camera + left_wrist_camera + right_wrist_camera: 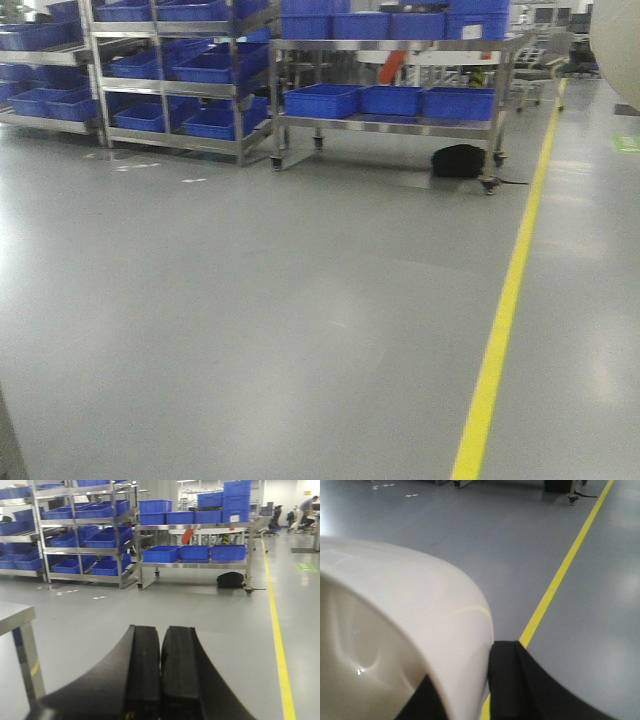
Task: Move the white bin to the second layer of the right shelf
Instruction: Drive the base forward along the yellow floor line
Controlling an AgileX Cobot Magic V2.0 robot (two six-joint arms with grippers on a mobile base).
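Note:
The white bin (pixel 405 610) fills the left of the right wrist view, glossy and cream, its mouth tipped toward the camera. My right gripper (pixel 465 677) is shut on the bin's wall, one black finger inside the mouth and the other finger (pixel 507 680) outside against the wall. The bin's edge also shows at the top right of the front view as a pale curve (pixel 617 50). My left gripper (pixel 160 632) is shut with nothing in it, held above the grey floor. The right shelf second layer is out of view.
Steel racks of blue crates (pixel 170 75) line the far left. A wheeled steel cart (pixel 390 125) carrying blue crates stands ahead, a black bag (pixel 458 161) under it. A yellow floor line (pixel 500 320) runs on the right. A steel table corner (pixel 15 617) is at the left.

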